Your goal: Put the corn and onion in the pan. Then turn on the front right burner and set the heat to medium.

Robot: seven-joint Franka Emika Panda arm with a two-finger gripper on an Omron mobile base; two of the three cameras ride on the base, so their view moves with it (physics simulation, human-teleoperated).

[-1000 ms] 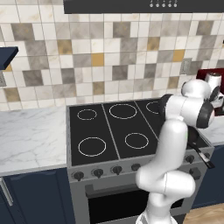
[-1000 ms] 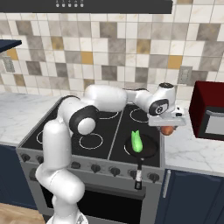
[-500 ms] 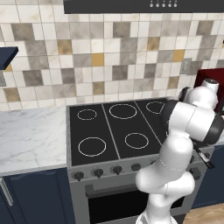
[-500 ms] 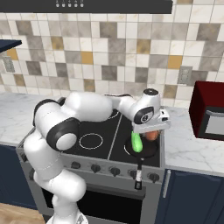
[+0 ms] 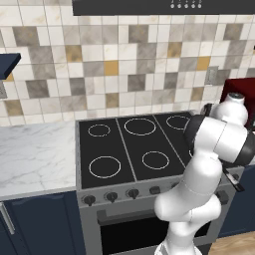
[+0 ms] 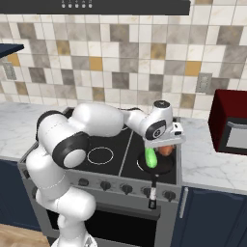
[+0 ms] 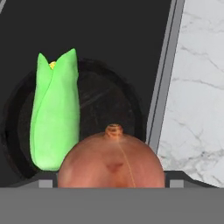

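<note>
While the white arm folds low across the black cooktop from its base at the stove's front left, the wrist turns downward over the front right corner, where the gripper hangs above the pan. Seen from the right base view, the elbow bulges out toward the front left edge of the stove, the forearm runs rightward over the glass, and the hand ends just above the pan's rim. Between the fingers sits the onion, a reddish-orange ball held off the pan floor, its stem nub pointing away from the hand camera; the jaws stand wide around it and clasp its sides. Below, the corn lies flat inside the pan, a bright green ear stretched along the pan's left half in the hand view, its yellow-flecked tip toward the cooktop's back edge. From the right base view the corn lies just beside the onion. Pointing over the stove's front edge, the pan's thin handle reaches past the knobs. Marble counter borders the cooktop's right edge.
</note>
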